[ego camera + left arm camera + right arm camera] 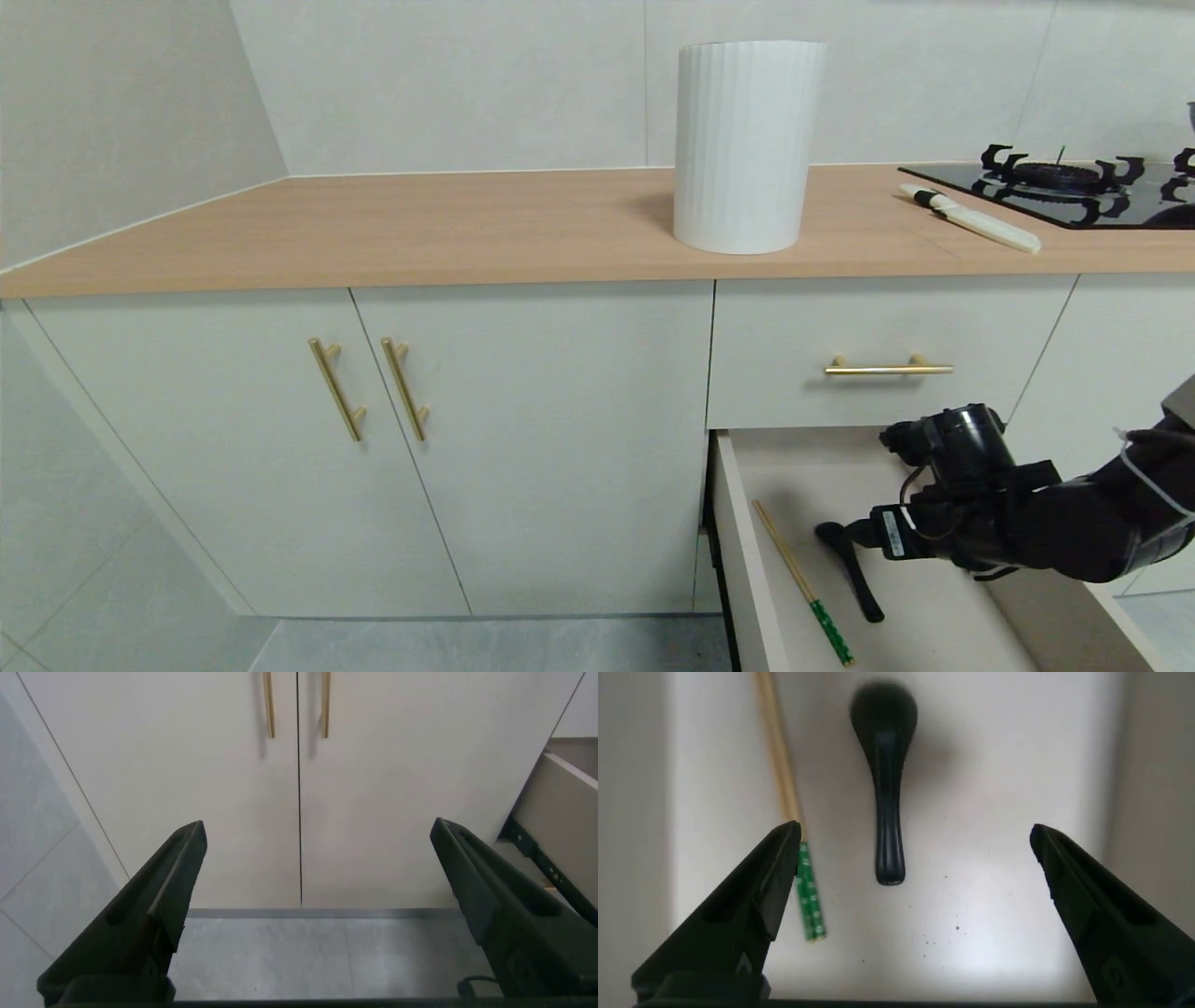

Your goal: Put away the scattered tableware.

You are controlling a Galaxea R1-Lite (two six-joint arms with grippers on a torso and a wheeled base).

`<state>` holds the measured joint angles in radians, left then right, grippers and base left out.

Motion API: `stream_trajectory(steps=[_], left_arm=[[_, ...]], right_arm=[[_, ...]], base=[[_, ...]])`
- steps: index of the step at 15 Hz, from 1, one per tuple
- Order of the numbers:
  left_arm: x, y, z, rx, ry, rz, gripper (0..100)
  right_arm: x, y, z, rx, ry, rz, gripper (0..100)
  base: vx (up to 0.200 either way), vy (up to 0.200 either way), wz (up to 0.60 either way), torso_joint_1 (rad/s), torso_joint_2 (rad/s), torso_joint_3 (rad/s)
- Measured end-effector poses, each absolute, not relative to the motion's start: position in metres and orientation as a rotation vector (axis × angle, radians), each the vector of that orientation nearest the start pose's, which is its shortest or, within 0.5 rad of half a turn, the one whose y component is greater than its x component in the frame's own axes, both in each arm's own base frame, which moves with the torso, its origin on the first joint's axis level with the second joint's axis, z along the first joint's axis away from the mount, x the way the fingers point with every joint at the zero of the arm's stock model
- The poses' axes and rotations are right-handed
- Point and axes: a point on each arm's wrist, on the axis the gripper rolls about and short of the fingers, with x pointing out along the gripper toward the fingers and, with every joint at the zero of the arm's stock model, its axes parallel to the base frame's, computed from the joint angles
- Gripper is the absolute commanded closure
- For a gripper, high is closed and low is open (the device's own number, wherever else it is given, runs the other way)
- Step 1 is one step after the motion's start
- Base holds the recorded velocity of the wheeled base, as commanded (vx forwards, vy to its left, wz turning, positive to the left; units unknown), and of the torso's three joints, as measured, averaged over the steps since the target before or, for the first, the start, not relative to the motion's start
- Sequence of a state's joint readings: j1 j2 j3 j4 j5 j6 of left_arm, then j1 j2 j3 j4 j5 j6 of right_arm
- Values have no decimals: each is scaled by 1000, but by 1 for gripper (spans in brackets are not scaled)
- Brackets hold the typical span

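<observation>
The open drawer (803,467) sits directly under my right gripper (913,831), whose fingers are spread wide and hold nothing. My left gripper (317,826) is spread wide too, facing the cabinet doors (392,812). The black spoon (887,793) lies between the right fingers, and the chopsticks (781,765) lie just beside one finger.

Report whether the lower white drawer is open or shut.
Open: the lower white drawer is pulled out, exposing a black spoon and green-tipped wooden chopsticks inside.
</observation>
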<state>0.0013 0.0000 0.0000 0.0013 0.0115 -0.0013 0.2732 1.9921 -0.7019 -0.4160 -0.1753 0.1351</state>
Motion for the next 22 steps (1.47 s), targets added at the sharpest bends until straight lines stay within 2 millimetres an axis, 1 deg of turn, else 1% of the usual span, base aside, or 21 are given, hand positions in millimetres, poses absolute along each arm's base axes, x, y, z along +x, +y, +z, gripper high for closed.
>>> stream_trajectory(steps=[4,7,9,10,11,13,18,22], left_arm=[[-23,0,75,-1,1,13,0],[-23,0,75,-1,2,13,0],[-23,0,75,-2,1,13,0],[-23,0,75,-2,2,12,0],[-23,0,75,-1,2,13,0],[-23,0,75,-2,2,13,0],[-23,0,75,-1,1,13,0],[-23,0,75,-1,2,13,0]], right_arm=[[285,76,75,-64,843,41,0],[268,77,100,-74,841,62,0],[254,80,115,-88,852,85,0],[251,82,123,-86,826,99,0],[248,83,128,-86,813,106,0],[244,84,133,-85,793,116,0],[240,85,136,-88,785,126,0],[235,92,132,-107,806,153,0]], base=[[0,0,0,0,0,0],[0,0,0,0,0,0],[-200,0,0,0,7,2],[-200,0,0,12,-2,-7],[-200,0,0,7,12,2],[-200,0,0,0,2,2],[-200,0,0,1,0,3],[0,0,0,0,0,0]])
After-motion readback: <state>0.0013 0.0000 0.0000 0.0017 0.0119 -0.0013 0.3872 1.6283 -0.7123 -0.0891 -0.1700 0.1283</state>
